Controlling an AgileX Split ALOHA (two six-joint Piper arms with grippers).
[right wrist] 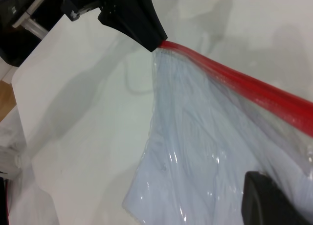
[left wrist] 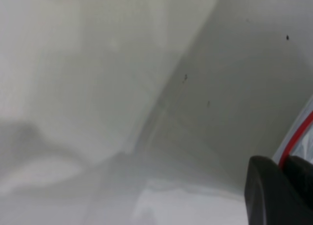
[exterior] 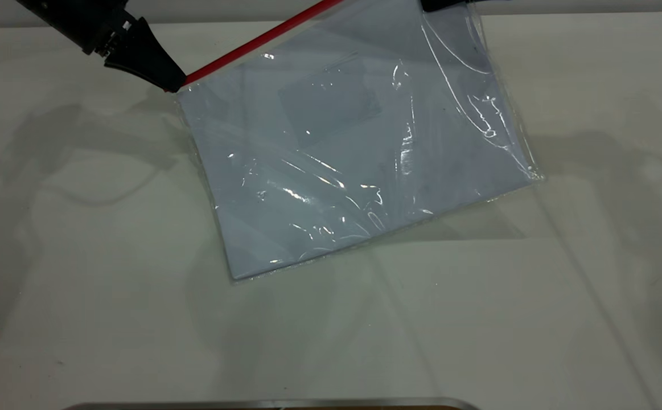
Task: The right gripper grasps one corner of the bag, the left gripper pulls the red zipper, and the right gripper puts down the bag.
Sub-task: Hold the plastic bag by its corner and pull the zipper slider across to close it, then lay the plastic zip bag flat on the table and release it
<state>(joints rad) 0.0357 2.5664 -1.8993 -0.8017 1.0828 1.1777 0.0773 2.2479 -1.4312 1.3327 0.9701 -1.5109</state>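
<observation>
Exterior view, nearest edge at 6 o'clock: a thin metallic rim [exterior: 268, 403] borders the frame, then bare white surface [exterior: 80, 296] with soft arm shadows. Bag [exterior: 353, 165] occupies the centre toward 12 o'clock, tilted, its lower corner at about 7 o'clock touching or just above the surface, cannot tell which; the far long edge is lifted. Pale blue-white sheets visible inside, film crinkled with bright glints. Red zipper [exterior: 251, 45] runs along the raised far edge, from 10 o'clock up toward 12 o'clock. Left gripper [exterior: 174, 85] at 10 o'clock, jaws closed narrow on the end of the red zipper, at the left upper corner of the bag [exterior: 185, 94]; slider tab itself not distinguishable. Left wrist view: two dark fingertips [left wrist: 266, 195] pressed close with the red strip [left wrist: 298, 137] running out from between them. Right gripper [exterior: 441, 4] at 12 to 1 o'clock, only a dark tip showing at the frame edge, against the bag's top edge; jaw state cannot be told. Right wrist view: one dark fingertip [right wrist: 269, 200] lies against the clear film, and the left gripper [right wrist: 154, 41] pinches the far end of the zipper [right wrist: 234, 80].
</observation>
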